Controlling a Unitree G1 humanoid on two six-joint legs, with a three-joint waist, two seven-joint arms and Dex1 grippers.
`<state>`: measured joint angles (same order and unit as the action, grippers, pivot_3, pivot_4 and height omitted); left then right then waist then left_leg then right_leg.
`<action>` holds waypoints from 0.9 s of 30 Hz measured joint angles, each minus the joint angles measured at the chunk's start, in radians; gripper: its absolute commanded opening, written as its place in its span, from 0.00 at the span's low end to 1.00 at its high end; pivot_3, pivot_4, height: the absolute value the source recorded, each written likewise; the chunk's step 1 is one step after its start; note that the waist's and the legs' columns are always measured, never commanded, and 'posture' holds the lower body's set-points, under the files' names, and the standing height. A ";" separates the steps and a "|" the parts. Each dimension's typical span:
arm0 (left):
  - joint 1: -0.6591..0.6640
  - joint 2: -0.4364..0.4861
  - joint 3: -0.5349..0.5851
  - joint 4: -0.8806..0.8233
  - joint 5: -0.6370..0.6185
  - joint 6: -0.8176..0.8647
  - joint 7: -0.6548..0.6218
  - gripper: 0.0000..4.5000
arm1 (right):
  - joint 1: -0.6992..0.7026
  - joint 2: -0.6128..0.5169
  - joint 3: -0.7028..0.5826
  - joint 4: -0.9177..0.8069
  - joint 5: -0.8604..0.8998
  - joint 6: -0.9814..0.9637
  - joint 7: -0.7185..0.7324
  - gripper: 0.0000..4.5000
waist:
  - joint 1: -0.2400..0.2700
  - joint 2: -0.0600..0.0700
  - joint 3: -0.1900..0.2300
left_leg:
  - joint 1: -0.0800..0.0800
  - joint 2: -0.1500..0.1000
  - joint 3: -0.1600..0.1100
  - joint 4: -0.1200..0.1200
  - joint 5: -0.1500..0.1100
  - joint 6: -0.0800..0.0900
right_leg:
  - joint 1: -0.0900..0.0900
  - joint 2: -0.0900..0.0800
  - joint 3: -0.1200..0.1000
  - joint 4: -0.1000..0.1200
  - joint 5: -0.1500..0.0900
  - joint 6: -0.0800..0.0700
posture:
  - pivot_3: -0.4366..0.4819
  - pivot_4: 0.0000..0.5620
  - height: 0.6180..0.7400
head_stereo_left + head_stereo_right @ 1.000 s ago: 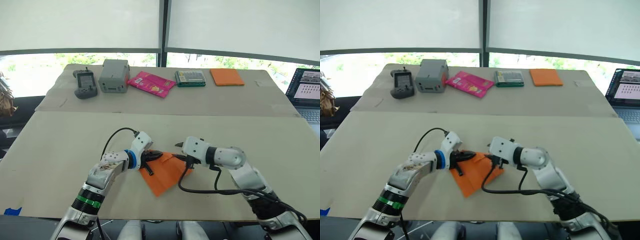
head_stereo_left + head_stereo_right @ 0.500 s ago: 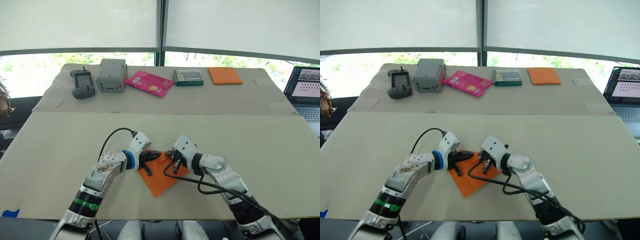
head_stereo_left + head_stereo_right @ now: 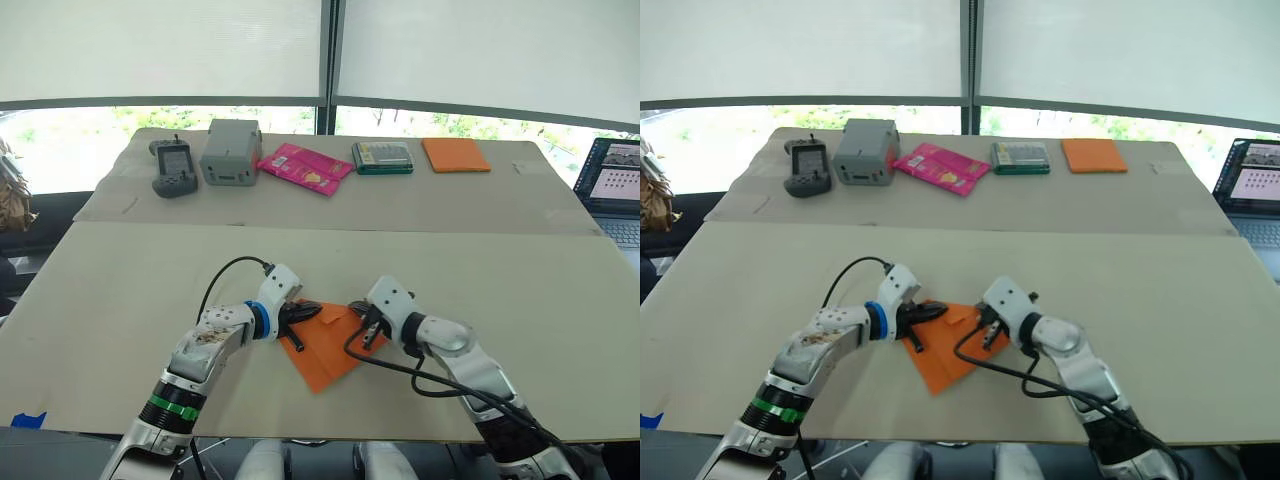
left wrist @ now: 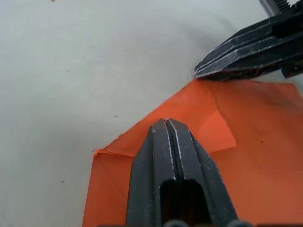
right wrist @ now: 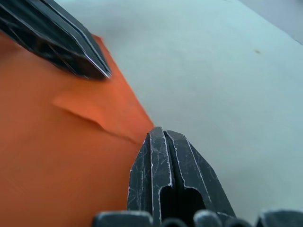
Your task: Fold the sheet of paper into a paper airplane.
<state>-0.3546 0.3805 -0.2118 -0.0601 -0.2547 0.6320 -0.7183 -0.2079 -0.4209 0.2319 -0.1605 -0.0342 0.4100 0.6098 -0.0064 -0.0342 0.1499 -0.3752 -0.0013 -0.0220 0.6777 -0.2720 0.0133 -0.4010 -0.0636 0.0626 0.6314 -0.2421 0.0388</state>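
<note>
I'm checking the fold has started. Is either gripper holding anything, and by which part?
Neither clearly grips anything. Both the left gripper and the right gripper are shut, tips resting on the far edge of the sheet of paper, apparently pressing it flat.

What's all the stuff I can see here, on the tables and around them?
Sheet of paper: one, bright orange, partly folded, flat on the near table between the two tools.
Handheld controller: one, dark grey, far table, leftmost.
Box: one, grey, beside the controller.
Packet: one, pink, middle of the far table.
Flat case: one, green-edged, right of the packet.
Pad: one, orange, far table, right.
Laptop: one, open, at the right edge.
Left tool: black, shut, tip over the paper's left part.
Right tool: black, shut, at the paper's right edge.
</note>
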 measured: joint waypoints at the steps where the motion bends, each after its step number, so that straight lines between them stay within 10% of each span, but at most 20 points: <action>1: 0.000 0.000 0.000 0.001 0.000 0.000 0.000 0.00 | 0.010 -0.006 -0.016 -0.001 0.012 -0.001 0.000 0.00 | 0.000 0.000 0.000 | 0.000 0.000 0.000 0.000 0.000 0.000 | 0.000 0.000 0.000 0.000 0.000 0.000 | 0.48 0.27 1.00; 27: -0.042 0.000 -0.023 0.016 0.066 0.012 0.070 0.00 | -0.090 0.095 0.113 -0.017 0.039 0.118 -0.021 0.00 | -0.018 0.002 -0.001 | 0.000 0.001 0.000 -0.002 0.000 0.000 | -0.002 0.003 0.001 0.001 0.000 0.001 | 0.48 0.27 1.00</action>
<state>-0.3970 0.3803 -0.2346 -0.0443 -0.1884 0.6437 -0.6482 -0.2975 -0.3262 0.3449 -0.1772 0.0049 0.5275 0.5885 -0.0241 -0.0318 0.1488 -0.3751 0.0000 -0.0220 0.6761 -0.2720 0.0133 -0.4034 -0.0610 0.0632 0.6326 -0.2416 0.0394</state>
